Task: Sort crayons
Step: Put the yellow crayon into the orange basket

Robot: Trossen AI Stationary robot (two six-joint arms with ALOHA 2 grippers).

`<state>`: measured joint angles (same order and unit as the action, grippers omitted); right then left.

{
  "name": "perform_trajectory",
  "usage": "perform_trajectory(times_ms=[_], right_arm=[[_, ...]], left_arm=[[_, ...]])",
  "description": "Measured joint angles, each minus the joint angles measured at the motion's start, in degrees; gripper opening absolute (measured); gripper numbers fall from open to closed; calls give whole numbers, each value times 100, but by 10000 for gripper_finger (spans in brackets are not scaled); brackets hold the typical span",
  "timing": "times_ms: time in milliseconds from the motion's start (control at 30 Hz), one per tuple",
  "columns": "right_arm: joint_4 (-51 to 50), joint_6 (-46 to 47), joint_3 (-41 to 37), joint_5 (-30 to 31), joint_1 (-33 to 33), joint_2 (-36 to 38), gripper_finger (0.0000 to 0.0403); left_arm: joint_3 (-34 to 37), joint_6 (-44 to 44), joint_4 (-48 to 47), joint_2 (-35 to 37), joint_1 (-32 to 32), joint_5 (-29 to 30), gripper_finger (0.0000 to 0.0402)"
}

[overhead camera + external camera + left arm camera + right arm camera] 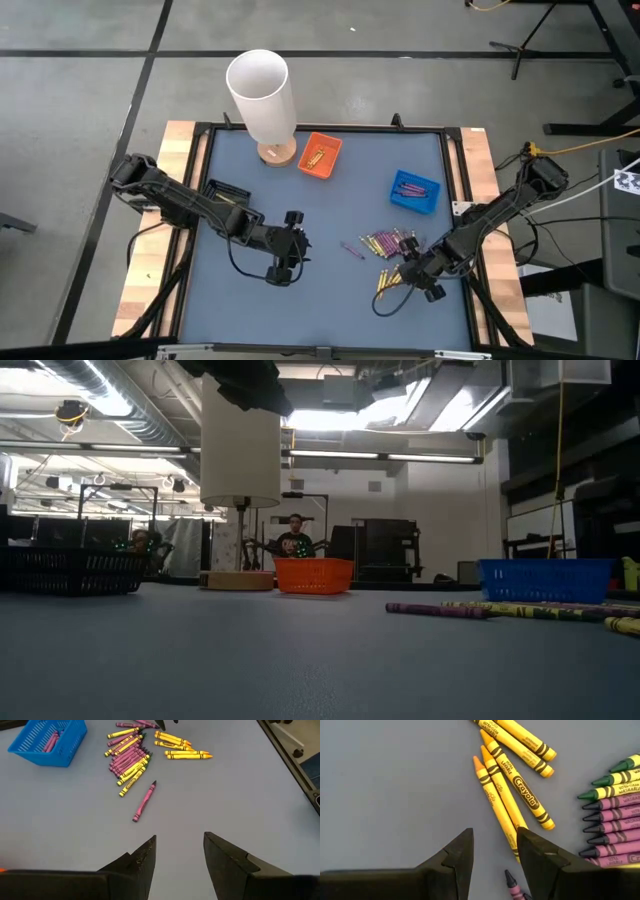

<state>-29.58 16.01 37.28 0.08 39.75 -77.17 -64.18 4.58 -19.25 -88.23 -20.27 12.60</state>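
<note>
Yellow and purple crayons (385,243) lie in a loose heap on the blue-grey table, right of centre. One purple crayon (144,801) lies alone, left of the heap. An orange tray (320,155) holds yellow crayons and a blue tray (414,191) holds purple ones. My right gripper (495,850) is open and points steeply down at the heap's near edge, over several yellow crayons (502,795). My left gripper (180,850) is open above bare table, left of the lone purple crayon. My right gripper has one finger (535,860) over the blunt end of a yellow-orange crayon (507,827), which lies flat on the table. I cannot tell whether the finger touches it. Nothing is pinched between the two fingers.
A tall white cylinder (262,95) on a round wooden base stands at the table's far edge, beside the orange tray. A black mesh tray (70,570) sits at the far left. A raised black frame (200,200) runs around the table. People show in the room beyond.
</note>
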Motion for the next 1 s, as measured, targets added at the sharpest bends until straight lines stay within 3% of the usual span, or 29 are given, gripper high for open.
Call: perform_trajectory(times_ms=[500,867,1000], right_arm=[[258,-44,6,97,0,-599,150],[279,-138,9,172,4,-636,149],[276,-138,9,177,4,-636,130]], left_arm=[[0,-5,25,0,0,4,149],[0,-20,79,0,0,22,149],[0,-20,81,0,0,22,149]])
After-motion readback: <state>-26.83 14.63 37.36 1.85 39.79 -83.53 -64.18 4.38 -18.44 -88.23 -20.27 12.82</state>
